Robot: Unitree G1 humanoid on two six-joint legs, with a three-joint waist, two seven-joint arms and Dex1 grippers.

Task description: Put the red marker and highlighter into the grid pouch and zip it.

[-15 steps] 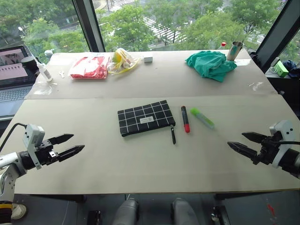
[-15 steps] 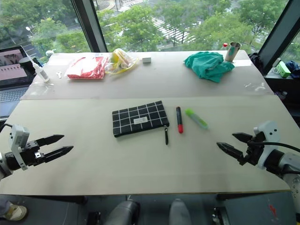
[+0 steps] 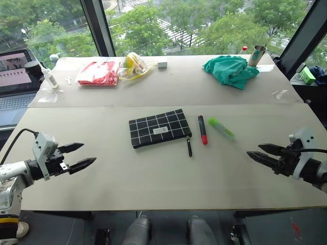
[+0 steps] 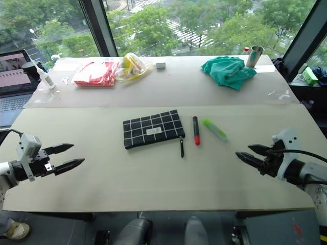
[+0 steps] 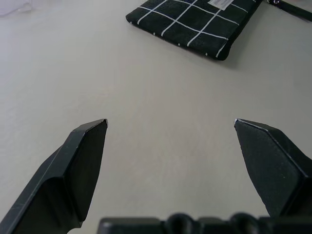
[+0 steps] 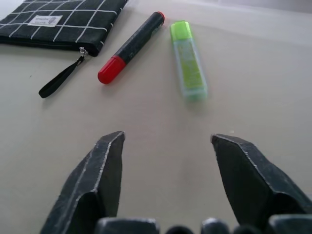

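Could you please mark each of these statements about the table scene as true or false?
1. The red marker lies between the grid pouch and the highlighter. True.
2. The highlighter is already inside the pouch. False: it lies on the table, beside the marker.
3. The left gripper holds the marker. False: it is open and empty, apart from the pouch.
4. The right gripper is open with nothing between its fingers. True.
5. The green cloth lies on top of the pouch. False: it lies at the far side of the table, near a metal cup.
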